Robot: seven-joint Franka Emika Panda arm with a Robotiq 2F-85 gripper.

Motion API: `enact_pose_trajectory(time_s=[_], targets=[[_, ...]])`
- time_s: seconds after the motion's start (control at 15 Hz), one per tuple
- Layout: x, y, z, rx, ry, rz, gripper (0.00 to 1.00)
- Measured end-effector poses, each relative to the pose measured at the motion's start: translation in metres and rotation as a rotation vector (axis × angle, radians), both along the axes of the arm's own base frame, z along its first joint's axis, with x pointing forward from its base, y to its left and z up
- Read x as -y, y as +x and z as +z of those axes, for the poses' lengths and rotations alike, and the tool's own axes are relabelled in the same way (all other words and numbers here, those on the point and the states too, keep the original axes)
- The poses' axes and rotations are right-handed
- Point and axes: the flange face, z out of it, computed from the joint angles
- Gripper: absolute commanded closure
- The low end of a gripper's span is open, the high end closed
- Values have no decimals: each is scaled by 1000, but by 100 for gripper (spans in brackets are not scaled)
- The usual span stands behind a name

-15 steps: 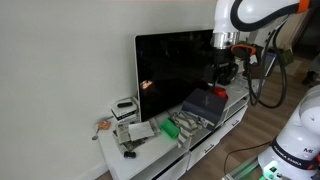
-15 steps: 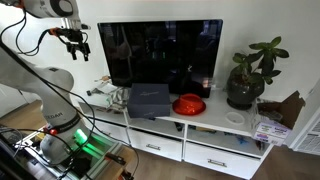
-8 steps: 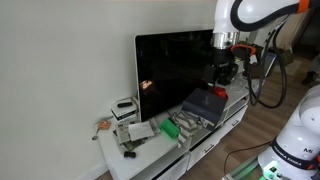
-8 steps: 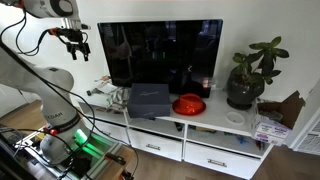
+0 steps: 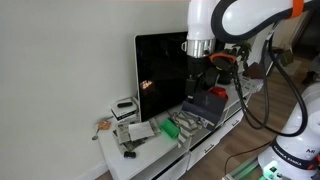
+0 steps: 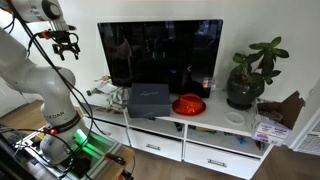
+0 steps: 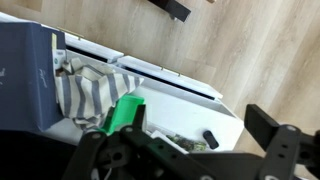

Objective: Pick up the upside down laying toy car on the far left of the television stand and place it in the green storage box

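Gripper (image 7: 185, 155) hung well above the television stand (image 7: 175, 82), its fingers spread wide and holding nothing. The toy car (image 7: 209, 138) lay on the white top beneath it, between the two fingers; the green storage box (image 7: 125, 115) sat nearer one finger, beside a striped cloth (image 7: 80, 95).
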Motion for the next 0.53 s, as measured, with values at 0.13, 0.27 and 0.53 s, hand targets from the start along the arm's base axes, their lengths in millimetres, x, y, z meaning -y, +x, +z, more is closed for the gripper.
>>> enact_pose_trajectory(time_s=[0.13,0.27,0.53], targets=[[-44,-4,-7,17,-14,112,0],[-83,-4,-13,58,-28,221,0],[-116,4,-29,88,-31,321,0]])
